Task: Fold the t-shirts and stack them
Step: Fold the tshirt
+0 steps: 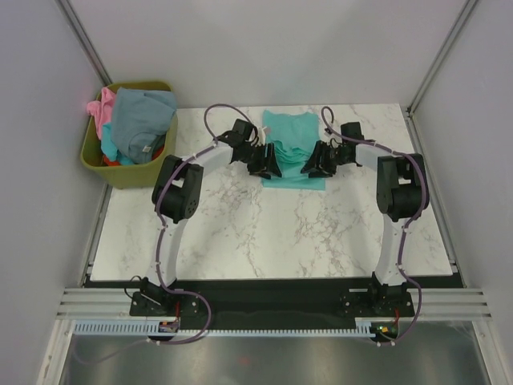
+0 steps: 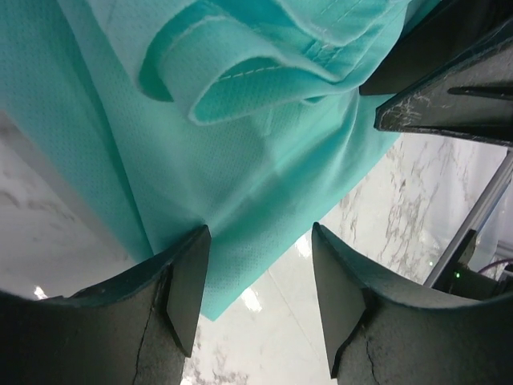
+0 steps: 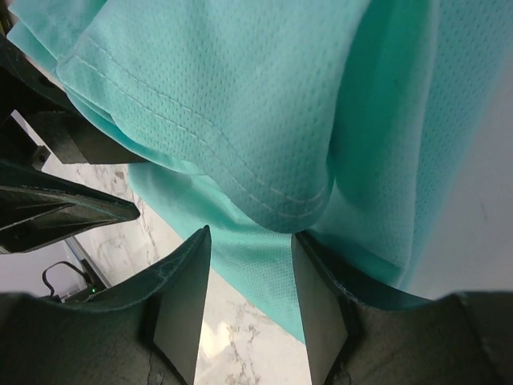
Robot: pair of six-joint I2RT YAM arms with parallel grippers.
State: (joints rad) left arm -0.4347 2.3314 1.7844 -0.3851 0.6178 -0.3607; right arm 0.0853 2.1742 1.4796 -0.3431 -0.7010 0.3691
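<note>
An olive-green bin (image 1: 132,175) stands at the far left corner of the white marble desk (image 1: 272,233), with pale grey walls on three sides.

arms (image 1: 170,237): white links, black joints | cables (image 1: 207,120): purple | fingers (image 2: 183,293): black wedges
</note>
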